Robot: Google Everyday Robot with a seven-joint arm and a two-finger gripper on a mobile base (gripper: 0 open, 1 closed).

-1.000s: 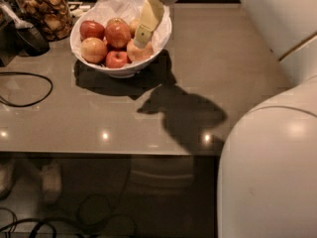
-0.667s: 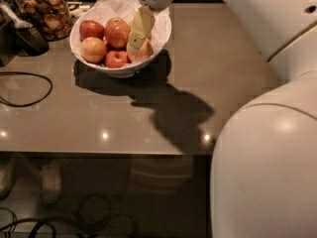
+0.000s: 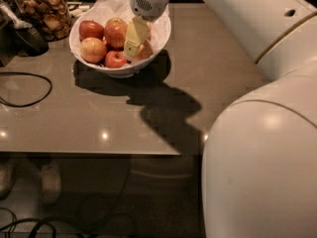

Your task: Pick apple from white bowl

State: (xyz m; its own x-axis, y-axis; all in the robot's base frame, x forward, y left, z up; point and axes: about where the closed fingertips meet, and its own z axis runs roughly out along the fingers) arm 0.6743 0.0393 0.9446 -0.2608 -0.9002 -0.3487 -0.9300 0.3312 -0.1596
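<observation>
The white bowl (image 3: 159, 37) with crinkled paper lining stands at the table's back left and holds several apples. My gripper (image 3: 133, 42) reaches down into the bowl's right half from above. It sits against a pale yellow-orange apple (image 3: 145, 49) at the bowl's right side and partly hides it. A small deep-red apple (image 3: 115, 59) lies just left of the gripper's tip. Two darker red apples (image 3: 90, 29) lie at the back of the bowl. Another pale apple (image 3: 93, 49) lies at the left.
A glass jar of brown snacks (image 3: 45, 11) stands left of the bowl. A dark device (image 3: 27, 36) and a black cable (image 3: 29, 95) lie at the table's left. My white arm (image 3: 257, 133) fills the right side. The table's front edge (image 3: 99, 152) runs below.
My gripper has moved left and lower into the bowl, from its right rim to between the small red apple and the pale apple. The apples have not moved.
</observation>
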